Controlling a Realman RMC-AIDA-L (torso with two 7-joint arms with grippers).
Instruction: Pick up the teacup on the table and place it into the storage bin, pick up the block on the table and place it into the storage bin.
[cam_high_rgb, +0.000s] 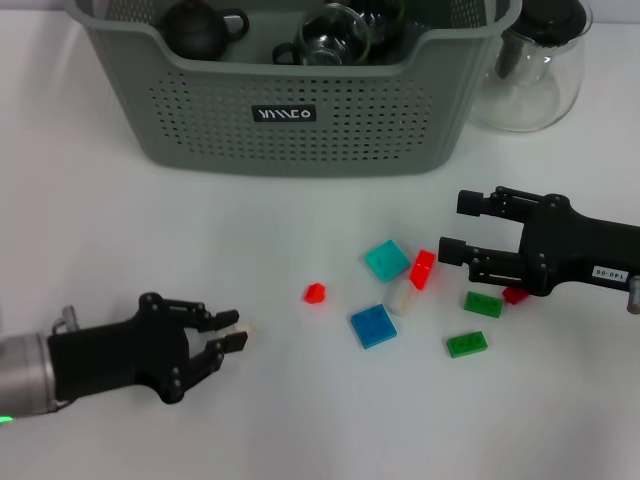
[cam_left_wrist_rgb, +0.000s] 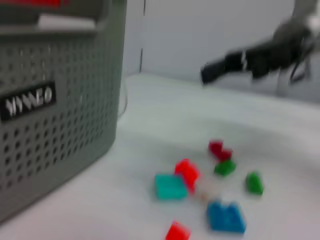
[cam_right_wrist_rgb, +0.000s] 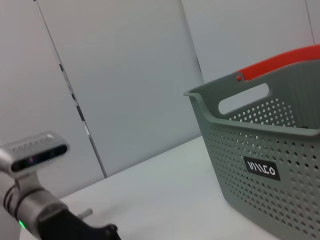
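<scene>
Bench (cam_high_rgb: 90, 230) white, carrying everything. Storage bin (cam_high_rgb: 300, 120) at the far edge, grey-green, perforated walls, black label facing the robot; inside it a dark teapot (cam_high_rgb: 200, 28) and a clear glass teacup (cam_high_rgb: 335, 38). Glass pot (cam_high_rgb: 530, 70) with black lid just beside the bin, on its right. Right end effector (cam_high_rgb: 450, 228) in front of the bin and to its right, well above the bench, fingers spread with nothing between them, pointing toward the block pile. Left end effector (cam_high_rgb: 236, 332) in front of the bin toward its left end, well apart from it, fingers close together, pinching a small pale block (cam_high_rgb: 243, 326) at the tips. Loose blocks lie on the bench in front of the bin's right half: blue flat block (cam_high_rgb: 373, 325), teal flat block (cam_high_rgb: 386, 260), two green blocks (cam_high_rgb: 481, 304) and (cam_high_rgb: 466, 344), red block (cam_high_rgb: 422, 268) touching a translucent pale block (cam_high_rgb: 402, 298), small red block (cam_high_rgb: 315, 292) nearest the bin's middle, another red one (cam_high_rgb: 515, 294) partly under the right end effector.
</scene>
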